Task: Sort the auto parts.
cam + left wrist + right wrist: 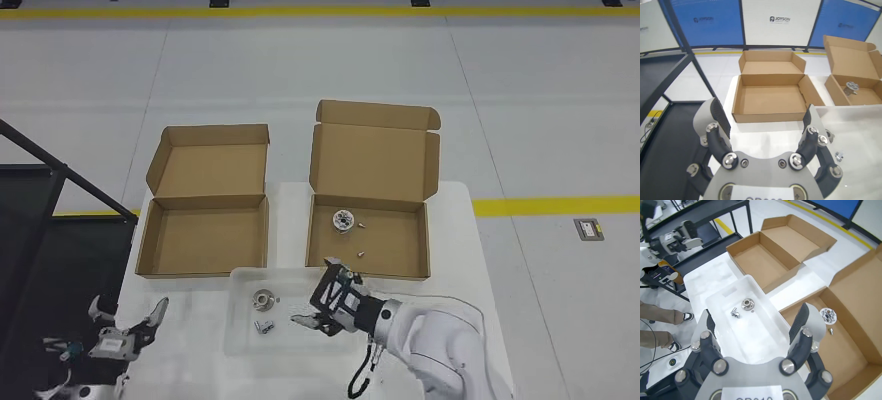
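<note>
Left wrist view: flanged hub (830,135) in the clear tray (848,107) largely hidden behind the left gripper's (763,105) jaws. Right cardboard box (851,75) cut off at the picture's edge; its round disc and a small fastener visible.

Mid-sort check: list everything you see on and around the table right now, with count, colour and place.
table: one, white, under everything
left box: one, brown cardboard, lid open, far left of table, nothing inside
right box: one, brown cardboard, lid open, far right
round disc: one, silver, in right box
small fasteners: two, silver, in right box
tray: one, clear plastic, near edge
flanged hub: one, silver, in tray
small bracket: one, silver, in tray
rack: one, black, left of table
left tool: open, off table's near left corner
right tool: open, over tray's right end
</note>
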Tool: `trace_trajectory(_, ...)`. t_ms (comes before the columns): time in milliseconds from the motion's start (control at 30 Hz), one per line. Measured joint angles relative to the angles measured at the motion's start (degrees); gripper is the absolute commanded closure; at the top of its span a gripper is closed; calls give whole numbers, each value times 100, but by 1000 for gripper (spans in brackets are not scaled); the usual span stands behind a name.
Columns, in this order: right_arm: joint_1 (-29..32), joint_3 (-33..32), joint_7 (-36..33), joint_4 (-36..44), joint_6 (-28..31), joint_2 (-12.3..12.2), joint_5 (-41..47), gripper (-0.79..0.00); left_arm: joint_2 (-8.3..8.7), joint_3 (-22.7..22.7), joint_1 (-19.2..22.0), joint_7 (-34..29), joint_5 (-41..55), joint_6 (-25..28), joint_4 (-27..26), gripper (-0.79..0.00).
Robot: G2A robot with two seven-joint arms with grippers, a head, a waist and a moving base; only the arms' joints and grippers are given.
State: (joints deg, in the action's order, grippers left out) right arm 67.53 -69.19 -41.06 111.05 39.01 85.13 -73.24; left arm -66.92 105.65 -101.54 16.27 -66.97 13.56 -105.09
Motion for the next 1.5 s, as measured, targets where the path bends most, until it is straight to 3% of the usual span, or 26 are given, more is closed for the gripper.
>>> trace_trajectory(267,153,-111,335,491,886,-155,-76,-785,180,79,350,-220,-1296,1714,-303,-785)
trace_trajectory(533,942,-475,758,1133,1915,-417,-378,-785,344,-46,722,74,-2375,3102,-377,-785)
trace_trajectory(667,989,-469,780,1167,1899,-448,-402,-785,383,-89,927,-104,-2589,3231,-371,-785)
trace_trajectory(1367,986,-469,777,1164,1899,-446,-399,-785,387,-154,950,-148,-2641,3228,-435,-785)
trace_trajectory(1500,986,-469,777,1164,1899,-446,-399,-785,463,-380,1208,-174,-3104,3735,-595,-785)
